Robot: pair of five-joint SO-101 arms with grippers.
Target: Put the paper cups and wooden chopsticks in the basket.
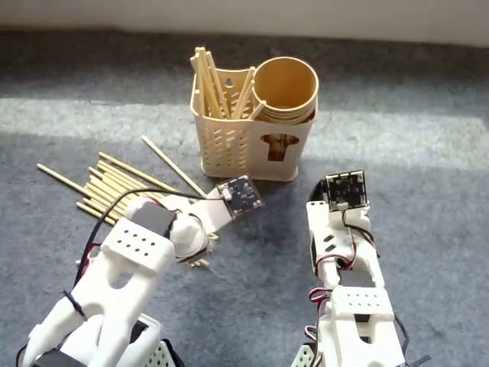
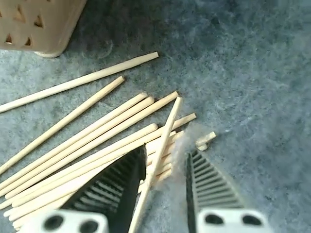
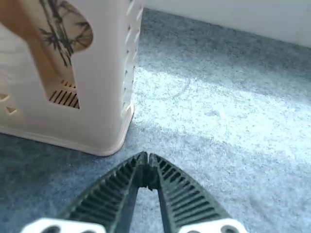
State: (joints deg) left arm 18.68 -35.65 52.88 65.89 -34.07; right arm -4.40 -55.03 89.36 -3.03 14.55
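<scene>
- The loose chopsticks lie in a fan on the grey surface, beside the basket. More sticks stand already in one compartment, and the paper cups are stacked in the other.
- One stick lies across the pile, and the left gripper has its fingers apart on both sides of it, not yet closed.
- Risk 1: on closing, the fingers may also catch neighbour sticks under it, because they are packed very close. These could then drop on the way.
- Risk 2: the stick is thin and round and seems taken near one end, so it may pivot or slip out.
- Risk 3: the stick compartment is prob. crowded, so a tilted stick can hit the rim or push the light basket.
- The right gripper is closed on nothing, near the basket corner. A small move there could shift the basket.
</scene>
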